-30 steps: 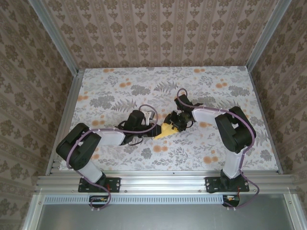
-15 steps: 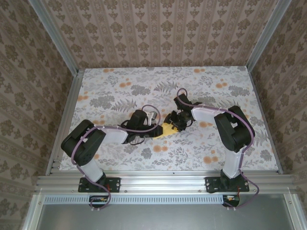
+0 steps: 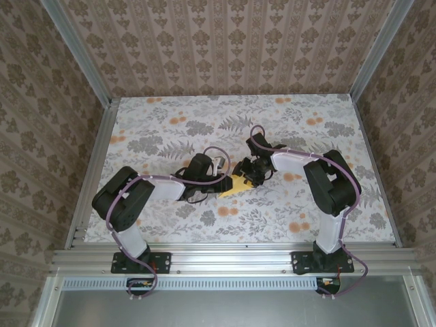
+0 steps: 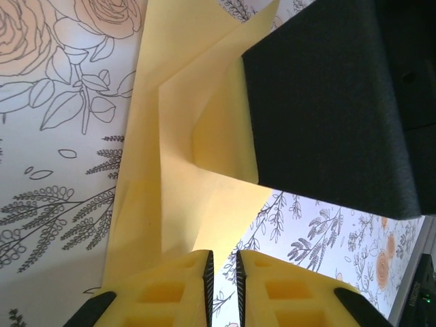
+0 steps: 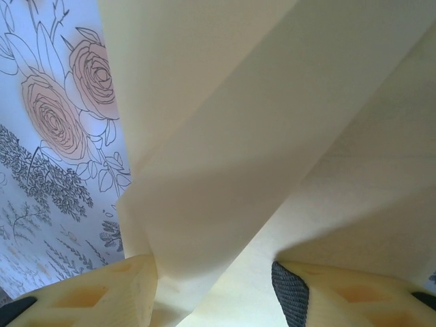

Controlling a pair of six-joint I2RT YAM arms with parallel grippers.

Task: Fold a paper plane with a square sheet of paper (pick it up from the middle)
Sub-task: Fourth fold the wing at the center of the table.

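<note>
Several folds are already showing in the square sheet of paper (image 3: 235, 185), which is lying at the middle of the counter (image 3: 306, 122) as a small tapering yellow wedge rather than a flat square. In the left wrist view its layers are overlapping at angles, with one flap lifting off the surface.

The left hand (image 3: 223, 181) is reaching in just left of the counter's middle. Its yellow fingers (image 4: 170, 286) are sitting almost together with only a thin slit between them, and the paper's near edge is running down into that slit, but they are still closing and not yet pinching the sheet.

The right hand (image 3: 249, 173) is working just right of the counter's middle. Its fingers (image 5: 116, 293) are standing apart, straddling a raised fold of the paper; one finger is touching the sheet, but the pair is not clamping it.

Judging from this, the task is sitting somewhere around its middle. The early corner folds are looking done, while the slim pointed dart with a centre crease is not yet appearing: the layers are looking loose and uncreased. What is remaining is probably pressing this fold flat, folding along the centre line and shaping the wings.
</note>
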